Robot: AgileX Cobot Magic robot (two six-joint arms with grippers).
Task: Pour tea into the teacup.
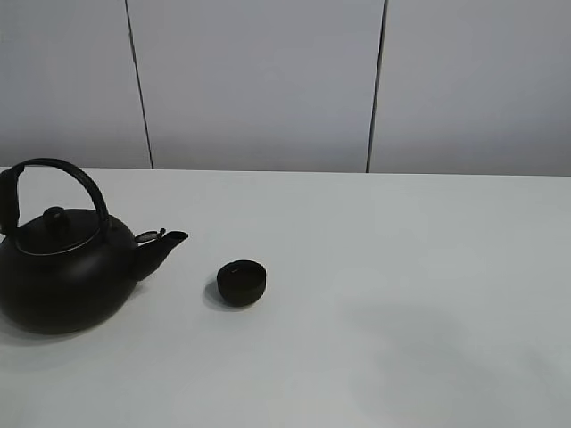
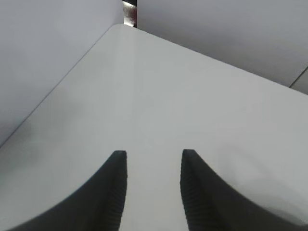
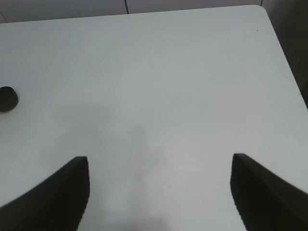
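The small black teacup point(image 1: 241, 281) stands upright on the white table point(image 1: 410, 267), just right of the spout of a big black kettle point(image 1: 62, 272) with an arched handle. The teacup also shows at the edge of the right wrist view point(image 3: 6, 98). No tea shows; the cup's inside looks dark. Neither arm appears in the exterior high view. My left gripper point(image 2: 153, 159) is open and empty over bare table near a rounded corner. My right gripper point(image 3: 160, 161) is wide open and empty over bare table, well away from the cup.
The kettle sits at the table's left, its lid on and its spout pointing at the cup. A grey panelled wall point(image 1: 268, 80) runs behind the table's far edge. The table's right edge and rounded corner point(image 3: 263, 9) show in the right wrist view.
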